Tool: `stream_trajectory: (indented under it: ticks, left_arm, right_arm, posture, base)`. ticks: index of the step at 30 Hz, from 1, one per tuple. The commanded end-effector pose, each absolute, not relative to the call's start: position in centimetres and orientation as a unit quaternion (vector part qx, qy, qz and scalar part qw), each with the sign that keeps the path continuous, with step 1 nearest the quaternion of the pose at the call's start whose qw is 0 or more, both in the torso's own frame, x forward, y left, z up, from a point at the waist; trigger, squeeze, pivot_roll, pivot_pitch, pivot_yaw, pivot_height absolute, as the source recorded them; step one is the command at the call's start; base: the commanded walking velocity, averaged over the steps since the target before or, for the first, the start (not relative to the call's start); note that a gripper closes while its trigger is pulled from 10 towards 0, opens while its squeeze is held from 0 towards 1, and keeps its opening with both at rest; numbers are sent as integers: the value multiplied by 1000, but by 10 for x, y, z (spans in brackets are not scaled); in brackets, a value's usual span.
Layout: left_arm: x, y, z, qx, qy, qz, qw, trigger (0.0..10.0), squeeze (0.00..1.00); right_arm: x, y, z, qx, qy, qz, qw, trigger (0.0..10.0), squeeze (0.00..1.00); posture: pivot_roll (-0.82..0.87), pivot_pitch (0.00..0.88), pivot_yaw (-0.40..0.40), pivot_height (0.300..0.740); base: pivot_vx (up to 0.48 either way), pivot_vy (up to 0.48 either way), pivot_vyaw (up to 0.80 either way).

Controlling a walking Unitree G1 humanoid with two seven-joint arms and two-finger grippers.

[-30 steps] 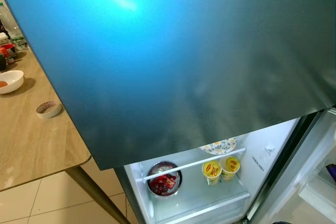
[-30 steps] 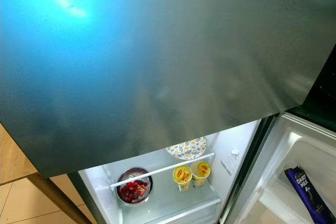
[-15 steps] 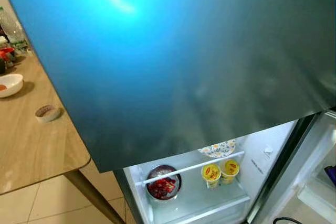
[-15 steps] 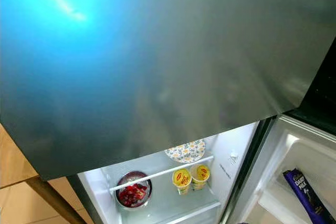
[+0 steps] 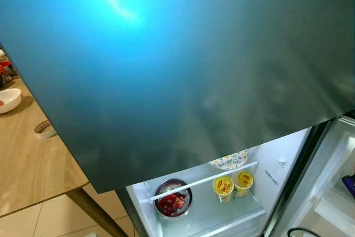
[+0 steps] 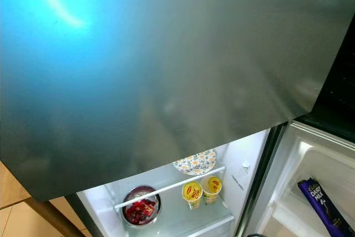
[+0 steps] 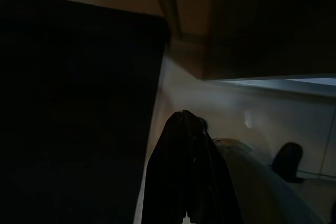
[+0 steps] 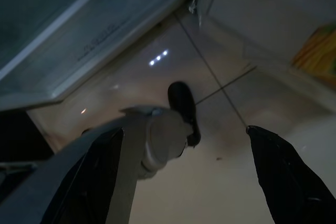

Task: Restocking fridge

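Head camera sits close to the upper fridge door point(image 5: 183, 65), closed. Below it the lower compartment stands open and lit.

On the shelf point(image 5: 222, 215): steel bowl of red fruit point(image 5: 172, 198), two yellow cups point(image 5: 232, 182), floral plate point(image 5: 229, 160) behind them. A purple chocolate bar point(image 6: 320, 201) sits in the open door's bin.

Left gripper point(image 7: 190, 129) hangs low in the dark, fingers together, nothing between them. Right gripper point(image 8: 184, 145) hangs over floor tiles, jaws wide apart, empty. Stocked goods lie well away from both sets of jaws.

I judge this a between-items step: nothing in hand. Wooden table point(image 5: 33, 165) carries bowls to my left. Next move, I reckon: stay at the fridge and raise my right arm by its open door.
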State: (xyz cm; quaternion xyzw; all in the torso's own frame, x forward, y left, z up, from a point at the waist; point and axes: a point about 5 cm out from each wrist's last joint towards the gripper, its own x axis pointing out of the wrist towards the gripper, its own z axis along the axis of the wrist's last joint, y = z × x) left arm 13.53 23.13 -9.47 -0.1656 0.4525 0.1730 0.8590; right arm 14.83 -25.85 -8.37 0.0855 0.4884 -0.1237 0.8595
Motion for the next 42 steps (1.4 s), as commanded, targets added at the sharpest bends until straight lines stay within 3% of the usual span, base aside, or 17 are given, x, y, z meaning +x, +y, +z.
stream_trajectory:
  ticks: [1,7,22,42]
  left_arm:
    - [136,239,-93,-153,457,182,857,10000,0]
    - [139,237,-93,-123,468,166,859,10000,0]
    - [120,233,-100,-134,489,181,843,10000,0]
    - [123,222,-102,-138,494,170,842,10000,0]
  right_arm:
    - [155,-249,-84,82,493,-110,859,10000,0]
    - [175,-242,-78,71,480,-91,870,10000,0]
    - [180,-230,-79,47,492,-56,867,10000,0]
    - [182,-231,-78,26,498,-45,866,10000,0]
  posture:
    - [-79,0,27,740]
    - [-72,0,24,740]
    - [-53,0,4,740]
    - [-75,0,-24,740]
  base:
    - [0,0,0]
    - [0,0,0]
    - [0,0,0]
    - [-358,0,0]
